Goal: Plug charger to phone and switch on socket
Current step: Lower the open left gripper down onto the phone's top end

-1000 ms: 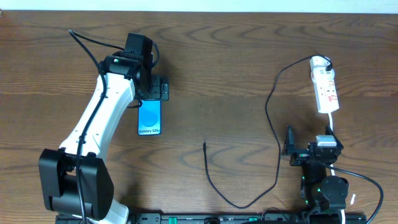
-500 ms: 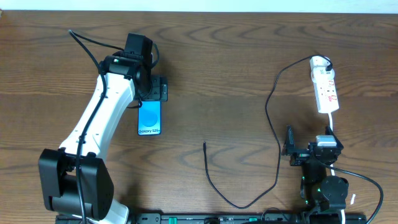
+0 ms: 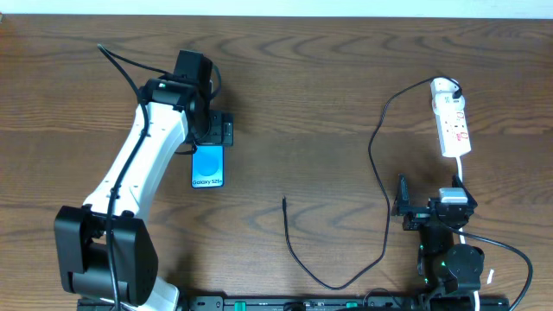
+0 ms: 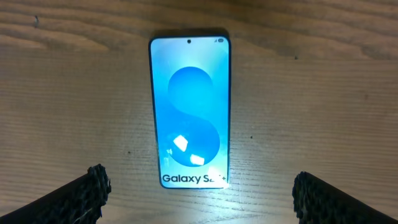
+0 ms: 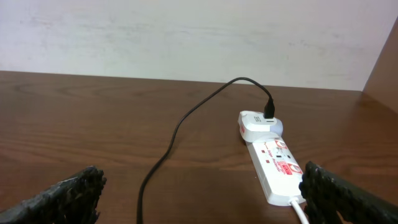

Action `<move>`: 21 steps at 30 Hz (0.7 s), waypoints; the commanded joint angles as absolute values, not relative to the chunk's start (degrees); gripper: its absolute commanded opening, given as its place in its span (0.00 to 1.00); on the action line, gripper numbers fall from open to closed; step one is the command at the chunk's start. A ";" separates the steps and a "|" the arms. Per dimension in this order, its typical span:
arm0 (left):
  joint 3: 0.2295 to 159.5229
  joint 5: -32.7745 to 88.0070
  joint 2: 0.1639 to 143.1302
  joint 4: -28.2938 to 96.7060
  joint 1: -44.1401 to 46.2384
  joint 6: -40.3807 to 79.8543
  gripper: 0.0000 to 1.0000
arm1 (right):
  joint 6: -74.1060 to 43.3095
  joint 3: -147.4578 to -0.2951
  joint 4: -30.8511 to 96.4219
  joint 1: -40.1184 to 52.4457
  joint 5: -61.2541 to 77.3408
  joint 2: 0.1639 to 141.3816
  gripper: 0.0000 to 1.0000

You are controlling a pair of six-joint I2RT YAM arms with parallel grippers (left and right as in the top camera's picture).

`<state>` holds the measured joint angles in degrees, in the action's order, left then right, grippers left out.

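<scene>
The phone (image 3: 208,165) lies flat on the table with its light blue screen up; the left wrist view shows it whole (image 4: 189,112). My left gripper (image 3: 210,131) is open and empty, hovering over the phone's far end, its fingers (image 4: 199,198) wide on either side. The charger cable (image 3: 377,164) runs from an adapter in the white socket strip (image 3: 452,121), loops along the table, and ends in a loose plug tip (image 3: 284,200) in the middle. My right gripper (image 3: 400,206) is open and empty near the front right. The right wrist view shows the strip (image 5: 273,162) and the cable (image 5: 174,134) ahead.
The strip's white cord (image 3: 461,173) runs back toward the right arm's base (image 3: 449,259). The left arm (image 3: 138,164) stretches from the front left over the table. A pale wall (image 5: 186,37) stands behind the table's far edge.
My left gripper has shifted very slightly over the phone's far end. The right arm, cable and strip have not moved.
</scene>
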<state>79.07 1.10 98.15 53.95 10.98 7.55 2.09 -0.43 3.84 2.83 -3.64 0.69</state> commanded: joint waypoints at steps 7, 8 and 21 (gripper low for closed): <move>76.01 1.02 98.96 51.92 11.07 8.27 0.96 | 1.54 -0.32 4.03 3.42 -3.92 0.27 0.99; 76.01 1.04 98.96 51.96 11.07 8.27 0.96 | 1.54 -0.32 4.03 3.42 -3.92 0.30 0.99; 70.41 0.99 98.98 45.65 11.07 8.25 0.96 | 1.54 -0.32 4.03 3.42 -3.92 0.30 0.99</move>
<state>72.05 1.15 98.21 46.46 10.98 7.70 2.09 -0.43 3.84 2.83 -3.64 0.69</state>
